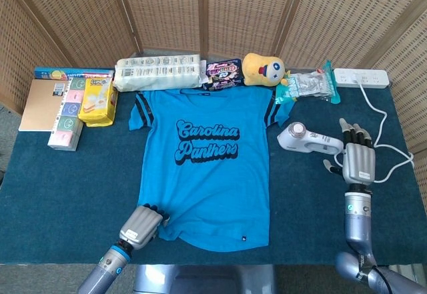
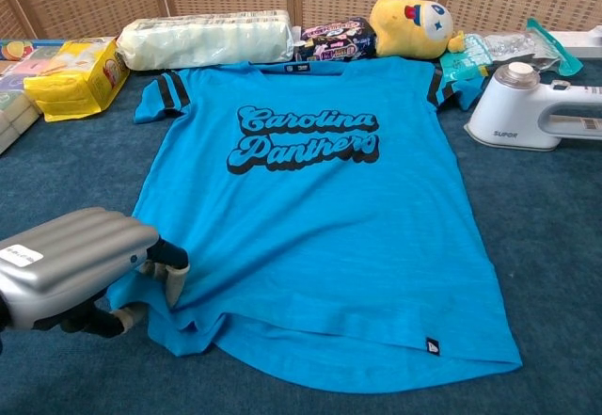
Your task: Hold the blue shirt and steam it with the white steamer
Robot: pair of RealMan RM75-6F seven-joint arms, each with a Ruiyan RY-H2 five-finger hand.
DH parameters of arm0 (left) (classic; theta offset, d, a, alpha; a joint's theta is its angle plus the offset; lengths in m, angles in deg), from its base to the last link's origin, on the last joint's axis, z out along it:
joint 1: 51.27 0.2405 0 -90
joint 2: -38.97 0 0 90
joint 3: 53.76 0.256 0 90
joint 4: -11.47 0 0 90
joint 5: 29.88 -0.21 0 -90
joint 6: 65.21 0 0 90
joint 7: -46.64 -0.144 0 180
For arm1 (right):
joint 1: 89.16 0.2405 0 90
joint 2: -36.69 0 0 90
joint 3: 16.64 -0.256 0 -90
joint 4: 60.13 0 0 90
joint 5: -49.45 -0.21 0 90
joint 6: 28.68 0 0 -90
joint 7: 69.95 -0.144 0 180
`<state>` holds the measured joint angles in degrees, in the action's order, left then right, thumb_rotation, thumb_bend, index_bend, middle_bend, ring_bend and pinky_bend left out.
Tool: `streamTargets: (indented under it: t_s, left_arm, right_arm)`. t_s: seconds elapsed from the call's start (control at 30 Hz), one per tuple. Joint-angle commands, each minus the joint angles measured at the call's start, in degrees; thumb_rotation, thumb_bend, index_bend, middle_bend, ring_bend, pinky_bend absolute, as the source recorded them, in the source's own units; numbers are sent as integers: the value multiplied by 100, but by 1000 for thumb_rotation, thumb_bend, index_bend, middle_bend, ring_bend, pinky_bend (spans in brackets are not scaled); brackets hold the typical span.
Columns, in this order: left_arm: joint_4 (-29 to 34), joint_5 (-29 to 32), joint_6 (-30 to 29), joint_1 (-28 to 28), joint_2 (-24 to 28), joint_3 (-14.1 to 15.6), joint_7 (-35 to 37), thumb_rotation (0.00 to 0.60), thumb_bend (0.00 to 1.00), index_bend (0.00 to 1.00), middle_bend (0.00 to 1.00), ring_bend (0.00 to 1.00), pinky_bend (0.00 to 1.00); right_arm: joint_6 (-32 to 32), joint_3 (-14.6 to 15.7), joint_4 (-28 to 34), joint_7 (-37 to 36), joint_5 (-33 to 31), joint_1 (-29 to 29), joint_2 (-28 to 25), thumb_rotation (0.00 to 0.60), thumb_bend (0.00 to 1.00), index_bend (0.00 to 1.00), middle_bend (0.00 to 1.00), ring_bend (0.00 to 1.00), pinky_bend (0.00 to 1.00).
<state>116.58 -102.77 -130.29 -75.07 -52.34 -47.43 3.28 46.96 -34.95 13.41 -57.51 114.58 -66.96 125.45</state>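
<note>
The blue shirt (image 1: 207, 167) with "Carolina Panthers" lettering lies flat on the dark blue table; the chest view shows the same shirt (image 2: 310, 208). My left hand (image 1: 140, 226) grips its lower left hem corner, fingers curled over the bunched cloth; in the chest view the left hand (image 2: 75, 264) has the hem tugged toward it. The white steamer (image 1: 303, 139) rests on its side just right of the shirt, handle pointing right, and also appears as the steamer (image 2: 531, 109) in the chest view. My right hand (image 1: 358, 161) is open with fingers spread, just right of the handle's end and holding nothing.
A white power strip (image 1: 361, 77) sits back right, its cable (image 1: 387, 147) looping past my right hand. Along the back edge lie a yellow plush toy (image 1: 263, 69), snack bags (image 1: 222, 73), a wrapped roll pack (image 1: 157, 73), a yellow packet (image 1: 97, 101) and boxes (image 1: 65, 117).
</note>
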Motion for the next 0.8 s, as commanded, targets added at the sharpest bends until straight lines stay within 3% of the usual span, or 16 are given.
streamTargets:
  t_s: [0.03,0.13,0.33,0.43,0.57,0.8]
  left_arm:
    - [367,380,120,-36,289,97,-294,600,517,504,541,375,399]
    - [576,685,152,-89,424,98,-503,600,457,403,507,323,360]
    - [590,861,108,-133,400,48,-568,600,203,114,345,184,276]
    - [559,828,72,-138,369,40,-542,600,148,24,279,115,232]
    - [565,601,-42,-112,382,40,-378,600,116,0,202,42,189]
    - [569,-300,-405,39,577,65,364,600,113,0,176,11,182]
  right_arm:
    - [36,-4,44,9,-19,-34,-46,600,200,47,167,116,74]
    - [54,-14,62,20,-37,-42,-64,600,200,47,167,117,74]
    - [94,-18,103,19,-28,-43,-64,600,200,52,167,117,74]
    - [92,-14,111,29,-35,-41,-64,600,200,56,167,116,74]
    - [102,-22,120,49,-45,-37,-74,600,200,56,167,117,74]
    - [159,-38,264,85,-30,-55,-178,600,200,60,168,119,74]
